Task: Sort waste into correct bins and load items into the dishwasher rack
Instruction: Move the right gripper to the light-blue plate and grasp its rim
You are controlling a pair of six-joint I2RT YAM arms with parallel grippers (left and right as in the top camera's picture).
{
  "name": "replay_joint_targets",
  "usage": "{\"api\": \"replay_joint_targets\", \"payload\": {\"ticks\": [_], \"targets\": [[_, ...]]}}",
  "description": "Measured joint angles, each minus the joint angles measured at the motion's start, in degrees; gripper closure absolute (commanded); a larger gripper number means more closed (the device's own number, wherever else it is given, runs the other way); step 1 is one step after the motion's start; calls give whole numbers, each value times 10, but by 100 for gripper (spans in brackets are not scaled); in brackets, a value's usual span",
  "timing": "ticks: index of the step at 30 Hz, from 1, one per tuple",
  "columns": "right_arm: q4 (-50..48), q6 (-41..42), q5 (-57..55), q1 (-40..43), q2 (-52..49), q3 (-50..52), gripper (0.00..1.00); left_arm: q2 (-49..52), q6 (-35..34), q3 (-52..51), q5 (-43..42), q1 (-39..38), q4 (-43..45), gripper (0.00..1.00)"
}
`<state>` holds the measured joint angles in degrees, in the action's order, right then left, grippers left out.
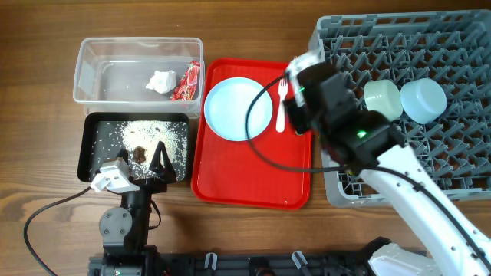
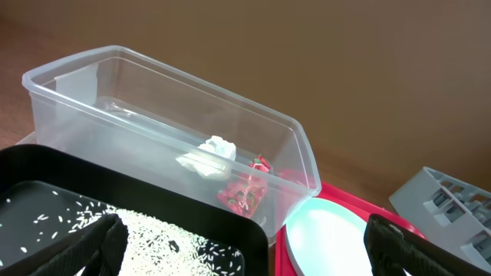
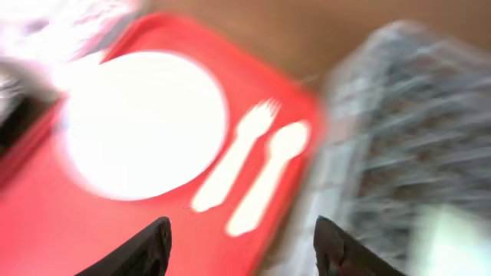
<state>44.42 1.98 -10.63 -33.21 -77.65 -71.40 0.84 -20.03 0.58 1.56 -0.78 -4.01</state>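
The white fork (image 3: 234, 161) and spoon (image 3: 268, 180) lie side by side on the right part of the red tray (image 1: 245, 176), between the blue plate (image 1: 238, 109) and the dishwasher rack (image 1: 453, 146). From above, the fork runs near to far.

The right hand (image 3: 242, 230) moves fast, high above them, with its fingers apart and holding nothing. The left hand (image 2: 245, 238) is wide open and empty, far off by the black tray (image 1: 100, 153).

From above you see only the fork, because the arm hides the spoon. The right wrist view shows both, but blurry.
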Motion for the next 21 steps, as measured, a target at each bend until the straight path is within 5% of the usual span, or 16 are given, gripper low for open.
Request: {"api": "replay_joint_targets", "payload": {"ticks": [5, 10, 21], "targets": [[2, 102, 124, -24, -80, 0, 39, 0, 0, 0, 0, 0, 0, 0], [-69, 239, 128, -13, -196, 0, 38, 0, 0, 0, 0, 0, 0, 0], [-113, 469, 120, 22, -334, 0, 68, 0, 0, 0, 0, 0, 0, 0]]}}
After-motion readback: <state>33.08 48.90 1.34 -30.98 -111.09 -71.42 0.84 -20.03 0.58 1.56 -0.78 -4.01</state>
